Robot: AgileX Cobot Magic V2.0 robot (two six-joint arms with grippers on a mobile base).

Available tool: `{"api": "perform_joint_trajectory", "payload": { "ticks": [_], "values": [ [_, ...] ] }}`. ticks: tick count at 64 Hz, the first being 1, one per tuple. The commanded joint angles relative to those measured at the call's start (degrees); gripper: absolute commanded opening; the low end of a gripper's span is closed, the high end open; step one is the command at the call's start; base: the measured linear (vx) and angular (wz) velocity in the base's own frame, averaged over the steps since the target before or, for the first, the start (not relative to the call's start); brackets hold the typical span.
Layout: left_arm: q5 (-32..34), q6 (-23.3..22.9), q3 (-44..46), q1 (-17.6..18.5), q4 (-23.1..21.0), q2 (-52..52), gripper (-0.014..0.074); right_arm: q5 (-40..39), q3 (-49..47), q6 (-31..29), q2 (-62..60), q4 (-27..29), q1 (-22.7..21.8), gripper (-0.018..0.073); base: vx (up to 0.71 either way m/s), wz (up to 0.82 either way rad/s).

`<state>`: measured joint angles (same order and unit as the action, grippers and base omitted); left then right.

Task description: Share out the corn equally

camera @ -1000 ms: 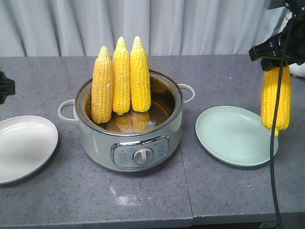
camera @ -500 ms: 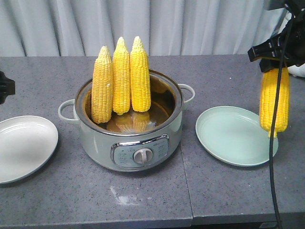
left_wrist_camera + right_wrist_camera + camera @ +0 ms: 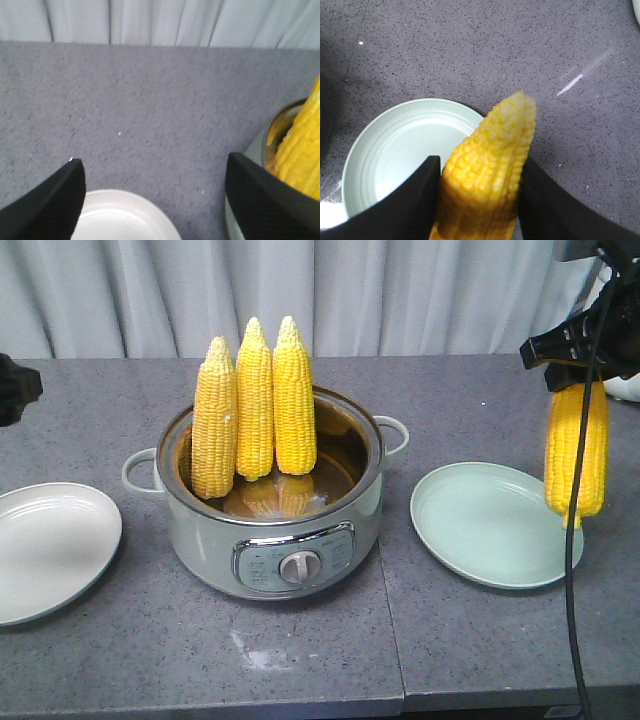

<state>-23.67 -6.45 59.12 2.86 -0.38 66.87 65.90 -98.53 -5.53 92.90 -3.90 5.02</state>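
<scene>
**Right arm, cob in transit.** My right gripper (image 3: 578, 368) is clamped on the narrow end of one corn cob (image 3: 576, 450), which hangs stem-down in the air, touching nothing. In the front view it hangs over the far right rim of the green plate (image 3: 470, 530). In the wrist view its stem end points just past that rim, over bare table. The cob has barely moved over the last second, so I judge the carry to be paused short of the drop point.

**Left arm, the real change.** My left gripper (image 3: 150, 200) has lifted and sits higher in the front view than a moment ago. Its jaws are wide apart and empty, with the white plate (image 3: 50, 550) below and the pot (image 3: 300, 530) just to one side.

**Task state.** Three cobs (image 3: 255, 405) stand upright in the pot and both plates are bare, so no share has been delivered yet. The left arm's rise suggests it is heading for the pot.
</scene>
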Motion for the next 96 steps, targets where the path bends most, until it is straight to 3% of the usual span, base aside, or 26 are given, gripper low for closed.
{"api": "perform_joint_trajectory", "payload": {
  "ticks": [1,9,21,33,44,49,63,85,96],
  "values": [
    [9.51,2.03,2.25,0.68,-3.88,-0.33,0.0555,-2.27,-1.70,-0.01,-2.35,-0.39,-0.26,0.0204,0.00,0.00],
    [9.47,6.45,5.39,2.11,-5.99,2.60,0.0555,-2.22,-1.70,-0.01,-2.35,-0.39,-0.26,0.0204,0.00,0.00],
    [2.25,14.24,15.20,4.83,-11.29,9.13,0.0555,-2.22,-1.70,-0.01,-2.35,-0.39,-0.26,0.0204,0.00,0.00],
    [-8.71,21.83,26.52,5.83,-21.35,16.60,0.0555,-2.22,-1.70,-0.01,-2.35,-0.39,-0.26,0.0204,0.00,0.00],
    [-18.62,34.57,34.34,5.83,-33.34,23.17,0.0556,-2.22,-1.70,-0.01,-2.35,-0.39,-0.26,0.0204,0.00,0.00],
    [-21.18,38.48,35.98,5.78,-36.27,25.12,0.0557,-2.22,-1.70,-0.01,-2.35,-0.39,-0.26,0.0204,0.00,0.00],
    [-21.85,43.85,36.33,5.78,-36.75,28.94,0.0564,-2.22,-1.70,-0.01,-2.35,-0.39,-0.26,0.0204,0.00,0.00],
    [-23.49,46.29,36.33,5.78,-37.11,30.73,0.0568,-2.19,-1.70,-0.01,-2.35,-0.39,-0.26,0.0204,0.00,0.00],
    [-24.53,47.28,36.33,5.78,-40.40,31.07,0.0596,-2.19,-1.70,-0.01,-2.35,-0.39,-0.26,0.0204,0.00,0.00]
  ]
}}
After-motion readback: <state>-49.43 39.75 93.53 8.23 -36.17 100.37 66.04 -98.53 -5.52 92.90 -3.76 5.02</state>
